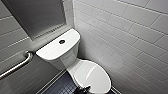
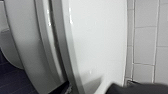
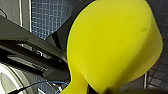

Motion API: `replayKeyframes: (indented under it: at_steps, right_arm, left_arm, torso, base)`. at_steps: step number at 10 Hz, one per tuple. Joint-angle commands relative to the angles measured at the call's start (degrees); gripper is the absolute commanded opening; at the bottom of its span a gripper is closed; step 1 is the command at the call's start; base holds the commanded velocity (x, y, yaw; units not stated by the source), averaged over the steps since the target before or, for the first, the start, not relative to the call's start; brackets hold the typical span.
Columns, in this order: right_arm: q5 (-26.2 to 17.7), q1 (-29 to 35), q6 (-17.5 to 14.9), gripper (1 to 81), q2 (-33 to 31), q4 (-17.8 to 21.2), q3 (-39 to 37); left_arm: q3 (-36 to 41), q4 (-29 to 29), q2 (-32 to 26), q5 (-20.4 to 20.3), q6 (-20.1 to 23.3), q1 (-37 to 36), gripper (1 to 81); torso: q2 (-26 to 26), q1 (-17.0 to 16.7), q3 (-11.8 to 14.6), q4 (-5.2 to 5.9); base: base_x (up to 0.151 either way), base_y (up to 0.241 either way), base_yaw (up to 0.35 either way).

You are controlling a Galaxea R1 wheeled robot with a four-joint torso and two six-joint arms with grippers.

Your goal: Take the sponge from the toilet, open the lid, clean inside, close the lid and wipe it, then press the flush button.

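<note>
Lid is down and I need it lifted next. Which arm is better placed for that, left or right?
Left, probably. Its wrist camera looks closely along the rim of the lid, and a dark gripper shows at the lid's front edge in the head view. The right arm is busy carrying the sponge.

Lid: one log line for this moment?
lid: down | left gripper: at lid's front edge | sponge: held in right gripper | flush button: untouched
</note>
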Motion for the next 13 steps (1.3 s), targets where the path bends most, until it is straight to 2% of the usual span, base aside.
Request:
replayKeyframes:
  at_steps: [1, 4, 8, 10, 13]
  right_arm:
    - [-3.4, -1.3, 0.0, 1.0, -1.6, -1.3, 1.7]
    - [-3.4, -1.3, 0.0, 1.0, -1.5, -1.4, 1.7]
    - [-3.5, -1.4, 0.0, 1.0, -0.9, -1.5, 1.2]
    - [-3.4, -1.4, 0.0, 1.0, -1.0, -1.4, 1.3]
    - [-3.4, -1.2, 0.0, 1.0, -1.2, -1.4, 1.5]
  left_arm:
    - [6.0, 1.4, -0.8, 3.0, -2.0, -5.4, 81.1]
    - [7.4, 2.2, -2.2, 1.9, -4.9, -6.1, 81.1]
    - [4.1, 9.5, -1.0, 1.2, -12.9, -6.4, 81.1]
    - [0.5, 11.3, 1.0, 1.5, -14.5, -6.1, 81.1]
    - [-3.6, 12.8, 3.6, 2.0, -14.5, -5.9, 81.1]
  torso:
    - [0.0, 0.0, 0.0, 0.00]
    - [0.0, 0.0, 0.0, 0.00]
    - [0.0, 0.0, 0.0, 0.00]
    - [0.0, 0.0, 0.0, 0.00]
    - [0.0, 0.0, 0.0, 0.00]
  base:
    - [0.000, 0.000, 0.000]
    - [0.000, 0.000, 0.000]
    - [0.000, 0.000, 0.000]
    - [0.000, 0.000, 0.000]
    - [0.000, 0.000, 0.000]
